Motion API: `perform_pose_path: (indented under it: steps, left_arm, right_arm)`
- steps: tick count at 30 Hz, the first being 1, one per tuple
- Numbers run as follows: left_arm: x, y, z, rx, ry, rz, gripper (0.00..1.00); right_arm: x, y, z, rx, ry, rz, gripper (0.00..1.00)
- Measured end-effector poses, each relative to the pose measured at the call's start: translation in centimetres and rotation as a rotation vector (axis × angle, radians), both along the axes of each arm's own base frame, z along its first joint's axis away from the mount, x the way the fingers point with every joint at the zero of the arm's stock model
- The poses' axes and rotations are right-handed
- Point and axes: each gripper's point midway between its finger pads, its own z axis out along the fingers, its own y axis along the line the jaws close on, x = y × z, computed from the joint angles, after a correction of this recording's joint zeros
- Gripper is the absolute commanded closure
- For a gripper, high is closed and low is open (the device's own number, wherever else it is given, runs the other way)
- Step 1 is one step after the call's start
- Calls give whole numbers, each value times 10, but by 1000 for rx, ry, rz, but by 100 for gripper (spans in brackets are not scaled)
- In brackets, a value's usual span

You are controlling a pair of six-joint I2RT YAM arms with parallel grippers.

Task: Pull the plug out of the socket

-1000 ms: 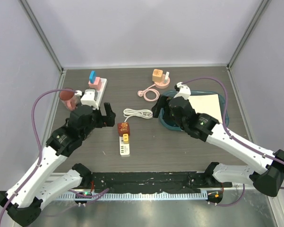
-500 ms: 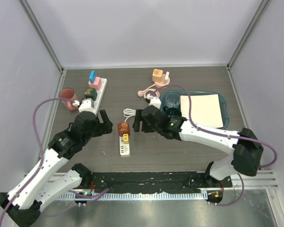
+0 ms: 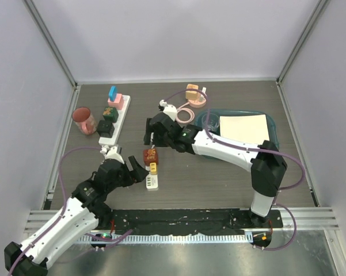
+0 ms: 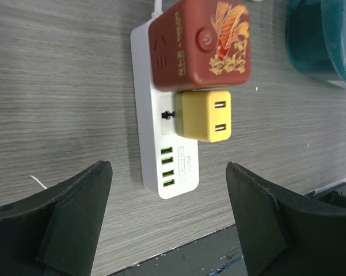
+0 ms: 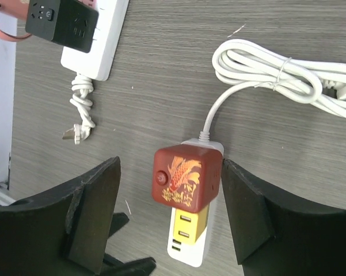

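Note:
A white power strip (image 3: 152, 181) lies at the table's middle, holding a red cube plug with a gold fish (image 3: 150, 156) and a yellow plug (image 3: 154, 168). My right gripper (image 3: 154, 141) is open above the red cube plug (image 5: 187, 175), one finger on each side; the right finger is close to its side. The yellow plug (image 5: 190, 227) and strip (image 5: 187, 256) show below it. My left gripper (image 3: 142, 175) is open and empty, low at the strip's near end (image 4: 148, 132). The left wrist view shows the yellow plug (image 4: 204, 115) and red cube (image 4: 201, 46) ahead of it.
The strip's coiled white cord (image 3: 167, 138) lies behind it. A second power strip (image 3: 122, 110) with several adapters and a red cup (image 3: 83, 119) stand at the back left. A teal tray (image 3: 274, 137) with paper is at the right, with an orange adapter (image 3: 193, 94) behind it.
My right gripper swung left from the teal tray to above the red cube plug. My left gripper moved down and toward the near edge, to the strip's near end.

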Motion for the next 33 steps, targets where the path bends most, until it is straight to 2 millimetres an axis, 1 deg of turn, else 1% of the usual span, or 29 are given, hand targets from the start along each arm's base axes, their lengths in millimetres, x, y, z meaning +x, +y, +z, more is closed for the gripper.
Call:
perform_pose_path:
  steps: [2,5,10,14,18,23,26,27,29,33]
  left_arm:
    - [-2,-3,-10,-22,7,-4,12]
    - [-5,-6,-24,-40,28,-11,9]
    - [-4,-10,-29,-63,19,-23,7]
    - [-4,-14,-34,-80,14,-34,13]
    - [-7,-17,-41,-93,25,-49,24]
    - [-9,-19,-47,-111,33,-53,25]
    - [-10,-18,-51,-111,40,-49,29]
    - [-10,-18,-52,-112,40,-48,34]
    - [-10,-18,-55,-116,42,-45,37]
    - [-12,-17,-60,-123,58,-33,38]
  right_arm:
    - [4,6,-5,-17,8,-3,20]
    - [9,11,-18,-55,28,-6,18]
    - [10,13,-40,-118,61,-6,17]
    - [7,15,-46,-144,72,1,17]
    - [3,17,-47,-154,75,13,18]
    - [1,21,-43,-153,67,27,18]
    - [1,24,-44,-159,65,34,17]
    - [1,24,-46,-167,67,37,16]
    - [2,26,-53,-186,73,42,16]
    - [3,27,-70,-237,89,52,16]
